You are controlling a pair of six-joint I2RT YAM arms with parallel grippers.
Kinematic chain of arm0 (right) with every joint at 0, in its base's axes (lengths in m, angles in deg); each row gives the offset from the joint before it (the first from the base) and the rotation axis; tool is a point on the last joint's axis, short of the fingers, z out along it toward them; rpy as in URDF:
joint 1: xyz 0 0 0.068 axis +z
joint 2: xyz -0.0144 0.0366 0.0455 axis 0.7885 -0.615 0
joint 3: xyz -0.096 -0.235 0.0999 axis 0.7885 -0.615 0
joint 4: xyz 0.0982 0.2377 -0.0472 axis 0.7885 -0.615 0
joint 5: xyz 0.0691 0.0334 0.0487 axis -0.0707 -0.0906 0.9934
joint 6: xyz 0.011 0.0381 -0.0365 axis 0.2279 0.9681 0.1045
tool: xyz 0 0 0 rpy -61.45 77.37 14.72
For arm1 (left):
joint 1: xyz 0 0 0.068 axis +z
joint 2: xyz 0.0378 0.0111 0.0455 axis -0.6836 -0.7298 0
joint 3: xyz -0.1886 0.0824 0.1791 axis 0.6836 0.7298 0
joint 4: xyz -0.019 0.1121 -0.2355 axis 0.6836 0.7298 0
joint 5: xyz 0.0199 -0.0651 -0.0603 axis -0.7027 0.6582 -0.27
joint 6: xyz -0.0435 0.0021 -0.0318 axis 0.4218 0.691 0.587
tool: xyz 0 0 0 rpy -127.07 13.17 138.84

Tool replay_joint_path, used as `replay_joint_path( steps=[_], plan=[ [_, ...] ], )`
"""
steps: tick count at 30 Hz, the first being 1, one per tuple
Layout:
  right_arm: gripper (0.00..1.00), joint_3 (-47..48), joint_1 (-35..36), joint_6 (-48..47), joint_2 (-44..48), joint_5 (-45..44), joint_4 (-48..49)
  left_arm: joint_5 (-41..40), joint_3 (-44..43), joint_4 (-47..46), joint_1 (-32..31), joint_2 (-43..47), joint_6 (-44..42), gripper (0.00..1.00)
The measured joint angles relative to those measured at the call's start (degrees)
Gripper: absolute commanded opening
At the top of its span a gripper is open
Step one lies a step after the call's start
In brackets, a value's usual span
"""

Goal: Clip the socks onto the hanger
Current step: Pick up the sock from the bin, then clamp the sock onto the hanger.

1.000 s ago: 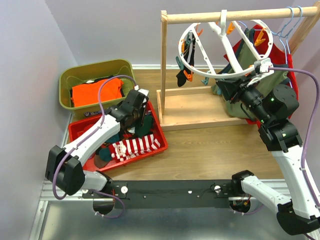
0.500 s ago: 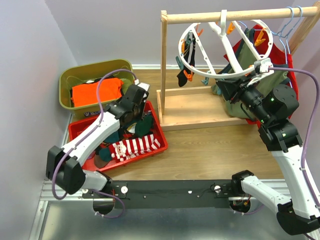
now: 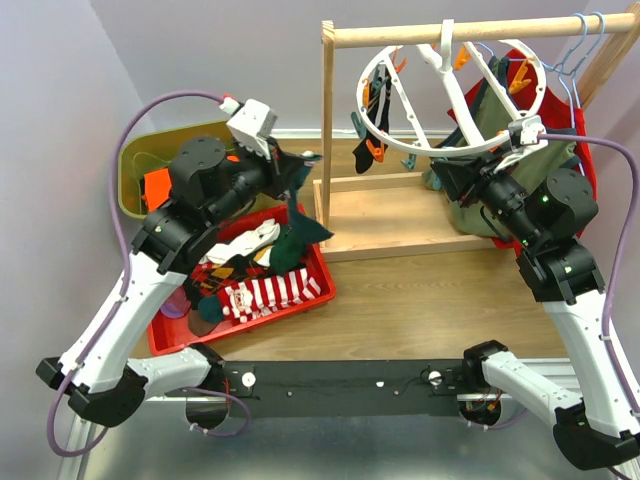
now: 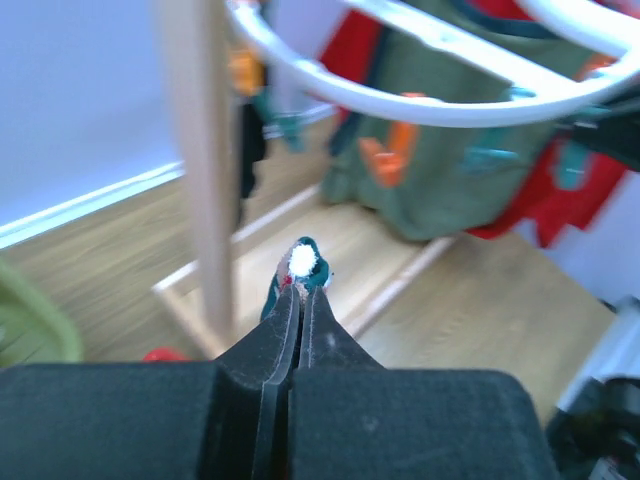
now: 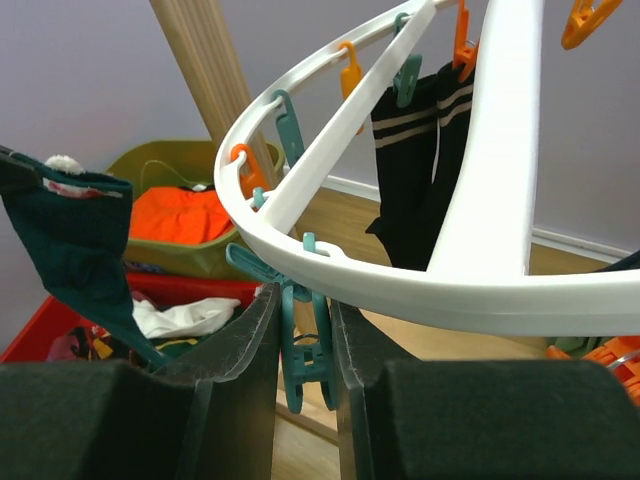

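My left gripper is raised above the red tray and shut on a dark green sock that hangs from it beside the rack post. In the left wrist view the fingers pinch the sock's cuff. The white ring hanger hangs from the wooden bar, with black socks clipped at its left. My right gripper is shut on a teal clip under the hanger ring. The green sock shows at the left of the right wrist view.
The red tray holds more socks, among them a red-and-white striped one. A green bin with an orange garment stands behind it. The wooden rack post stands between the arms. Olive and red shirts hang at the right.
My left arm has risen out of the red tray with the dark green sock and swung toward the rack post. The right arm has not moved.
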Motion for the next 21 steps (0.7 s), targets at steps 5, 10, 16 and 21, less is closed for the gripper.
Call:
replay_joint_path(
  steps=[5, 10, 16, 21],
  plan=[
    [0.15, 0.00, 0.00, 0.81, -0.02, 0.79, 0.59, 5.92, 2.27, -7.87, -6.93, -2.75, 2.14, 0.00],
    [0.15, 0.00, 0.00, 1.90, -0.02, 1.49, 1.46, 11.34, 8.09, -18.40, -12.00, -7.23, 5.73, 0.00],
    [0.15, -0.02, 0.00, 3.45, -0.02, 2.73, 2.95, 14.21, 8.96, -27.02, -13.51, -13.31, 8.33, 0.00],
    [0.15, -0.26, 0.00, 4.52, -0.02, 3.93, 4.28, 15.67, 8.31, -31.36, -13.92, -15.58, 9.84, 0.00]
  ],
)
